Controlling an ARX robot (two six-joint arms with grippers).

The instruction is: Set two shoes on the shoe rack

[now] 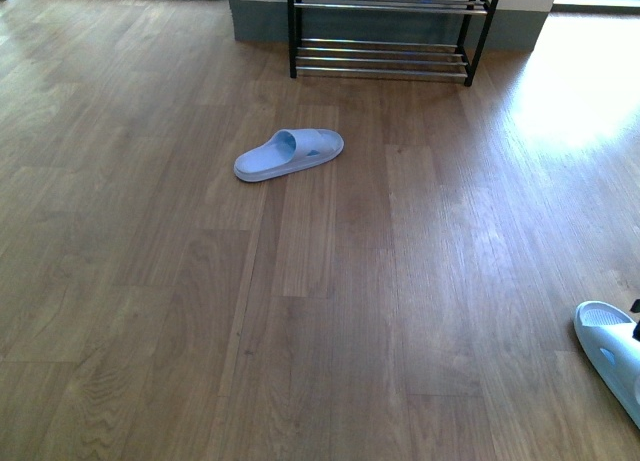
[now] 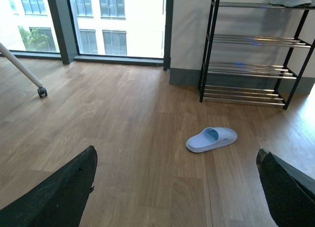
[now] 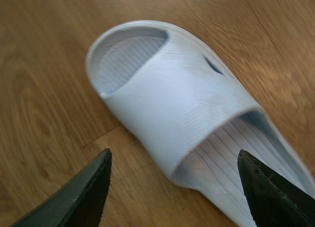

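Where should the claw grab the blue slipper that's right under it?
Probably the wide strap of the slipper, coming down from above. The strap arches high over the flat sole, leaving a hollow, so it is the raised part to pinch. The open right claw hovers over it.

open wood floor (image 1: pixel 150 281) runs to the shoe rack (image 1: pixel 385 59), one slipper (image 1: pixel 289 154) lying midway.
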